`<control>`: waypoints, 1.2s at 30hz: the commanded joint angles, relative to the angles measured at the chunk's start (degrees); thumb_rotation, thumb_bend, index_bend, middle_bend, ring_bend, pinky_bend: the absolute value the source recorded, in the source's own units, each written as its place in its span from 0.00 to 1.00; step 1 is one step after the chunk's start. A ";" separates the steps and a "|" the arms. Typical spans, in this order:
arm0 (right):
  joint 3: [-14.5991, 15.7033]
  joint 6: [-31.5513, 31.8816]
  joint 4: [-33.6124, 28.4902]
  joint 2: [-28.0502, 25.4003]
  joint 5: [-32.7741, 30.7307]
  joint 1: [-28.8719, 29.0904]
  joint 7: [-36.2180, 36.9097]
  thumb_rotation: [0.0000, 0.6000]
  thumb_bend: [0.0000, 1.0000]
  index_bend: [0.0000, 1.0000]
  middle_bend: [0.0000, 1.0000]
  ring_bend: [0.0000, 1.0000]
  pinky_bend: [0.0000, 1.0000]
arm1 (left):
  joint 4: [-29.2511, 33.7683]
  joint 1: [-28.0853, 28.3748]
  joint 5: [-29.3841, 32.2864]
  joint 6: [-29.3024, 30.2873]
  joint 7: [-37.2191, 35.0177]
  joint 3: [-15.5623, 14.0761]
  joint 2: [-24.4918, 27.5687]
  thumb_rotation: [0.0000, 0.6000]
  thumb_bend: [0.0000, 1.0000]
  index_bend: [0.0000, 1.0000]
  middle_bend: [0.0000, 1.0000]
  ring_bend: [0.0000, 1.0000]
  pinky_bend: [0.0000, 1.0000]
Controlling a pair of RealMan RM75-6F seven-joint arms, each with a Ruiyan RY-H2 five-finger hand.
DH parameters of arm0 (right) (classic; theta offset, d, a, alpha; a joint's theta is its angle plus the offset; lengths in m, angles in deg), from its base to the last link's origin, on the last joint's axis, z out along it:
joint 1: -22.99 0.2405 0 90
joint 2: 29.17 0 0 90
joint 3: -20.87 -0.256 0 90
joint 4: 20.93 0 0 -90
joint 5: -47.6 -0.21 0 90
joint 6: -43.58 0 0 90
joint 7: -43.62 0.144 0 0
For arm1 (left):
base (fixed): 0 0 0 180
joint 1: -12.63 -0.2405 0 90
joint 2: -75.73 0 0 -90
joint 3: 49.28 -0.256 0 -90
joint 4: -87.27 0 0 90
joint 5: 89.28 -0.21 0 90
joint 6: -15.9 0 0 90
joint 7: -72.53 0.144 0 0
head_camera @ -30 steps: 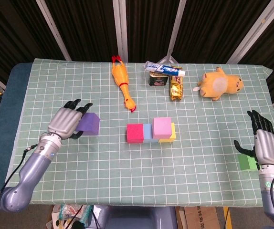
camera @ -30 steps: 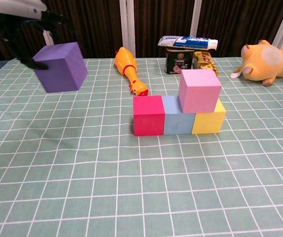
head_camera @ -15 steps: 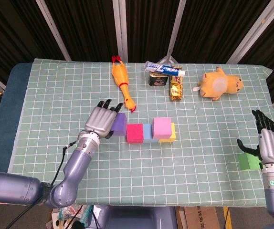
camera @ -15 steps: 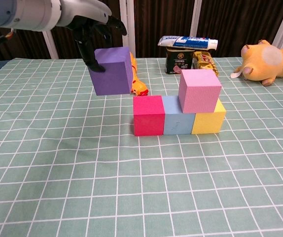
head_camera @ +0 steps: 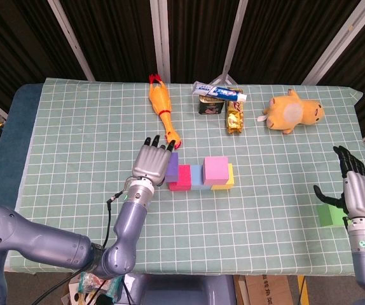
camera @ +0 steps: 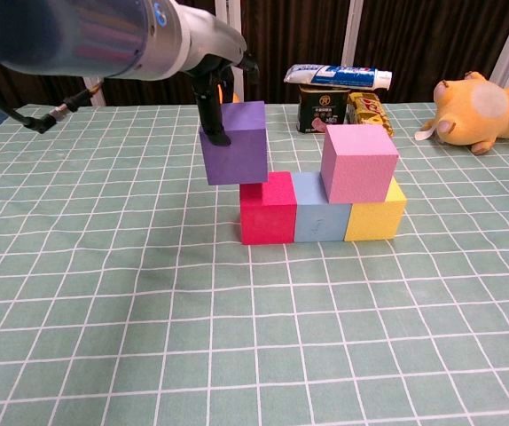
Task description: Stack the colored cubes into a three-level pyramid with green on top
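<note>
My left hand [head_camera: 152, 162] grips a purple cube [camera: 234, 142], held in the air just left of and above the red cube [camera: 267, 209]. In the head view the purple cube [head_camera: 172, 164] peeks out beside the fingers. Red, light blue [camera: 318, 206] and yellow [camera: 376, 213] cubes form a row on the table, and a pink cube [camera: 358, 162] sits on the blue and yellow ones. At the table's right edge lies a green cube [head_camera: 328, 215], with my right hand [head_camera: 356, 192] open just above it, fingers spread.
A rubber chicken [head_camera: 163, 115] lies behind the row. A tin with a toothpaste tube [head_camera: 218, 94] on it and a snack bar [head_camera: 234, 117] stand at the back centre. A yellow plush toy [head_camera: 294, 112] lies back right.
My left hand has carried the purple cube rightward, from the left side of the table up to the red cube. The right hand has barely shifted by the green cube.
</note>
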 commanded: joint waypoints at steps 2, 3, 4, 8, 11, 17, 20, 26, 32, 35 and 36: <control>-0.11 -0.29 -0.09 -0.09 0.06 -0.08 0.48 1.00 0.32 0.00 0.00 0.00 0.00 | -1.69 1.77 0.92 0.61 1.40 1.21 -2.04 1.00 0.43 0.00 0.32 0.04 0.11; -0.17 -0.44 -0.10 -0.17 -0.03 -0.10 0.70 1.00 0.32 0.00 0.00 0.00 0.00 | -2.17 2.11 1.21 0.74 1.62 1.54 -2.55 1.00 0.43 0.00 0.32 0.04 0.11; -0.26 -0.57 -0.13 -0.25 -0.11 -0.12 0.93 1.00 0.32 0.00 0.00 0.00 0.00 | -2.64 2.48 1.44 0.82 1.88 1.81 -3.07 1.00 0.43 0.00 0.32 0.04 0.11; -0.63 -0.71 -0.28 -0.64 -0.13 -0.28 1.84 1.00 0.32 0.00 0.00 0.00 0.00 | -4.31 3.57 2.02 1.00 2.87 2.47 -4.69 1.00 0.43 0.00 0.33 0.04 0.11; -0.76 -0.86 -0.34 -0.86 -0.07 -0.40 2.39 1.00 0.32 0.00 0.00 0.00 0.00 | -5.70 4.17 2.37 0.93 3.39 2.99 -5.69 1.00 0.43 0.00 0.33 0.04 0.11; -0.79 -1.44 -0.46 -1.16 0.02 -0.51 3.12 1.00 0.32 0.00 0.00 0.00 0.00 | -7.88 4.89 2.67 0.59 3.99 3.84 -7.21 1.00 0.43 0.00 0.33 0.04 0.11; -0.76 -1.58 -0.49 -1.21 0.17 -0.56 3.29 1.00 0.32 0.00 0.00 0.00 0.00 | -8.79 5.17 2.62 0.38 4.25 4.25 -7.90 1.00 0.43 0.00 0.33 0.04 0.11; -0.79 -1.89 -0.47 -1.15 0.12 -0.55 3.50 1.00 0.32 0.00 0.00 0.00 0.00 | -9.90 5.53 2.57 -0.14 5.24 4.38 -8.86 1.00 0.43 0.00 0.33 0.04 0.11; -0.86 -2.06 -0.37 -1.09 -0.01 -0.56 3.64 1.00 0.32 0.00 0.00 0.00 0.00 | -11.33 5.71 2.38 -0.80 5.65 4.50 -10.15 1.00 0.43 0.00 0.33 0.04 0.11; -0.91 -2.20 -0.33 -1.08 -0.11 -0.56 3.78 1.00 0.32 0.00 0.00 0.00 0.00 | -12.09 5.79 2.22 -1.12 5.87 4.62 -10.65 1.00 0.43 0.00 0.33 0.04 0.11; -0.92 -2.23 -0.30 -1.07 -0.12 -0.56 3.81 1.00 0.32 0.00 0.00 0.00 0.00 | -12.34 5.83 2.22 -1.20 6.01 4.64 -10.79 1.00 0.43 0.00 0.33 0.04 0.11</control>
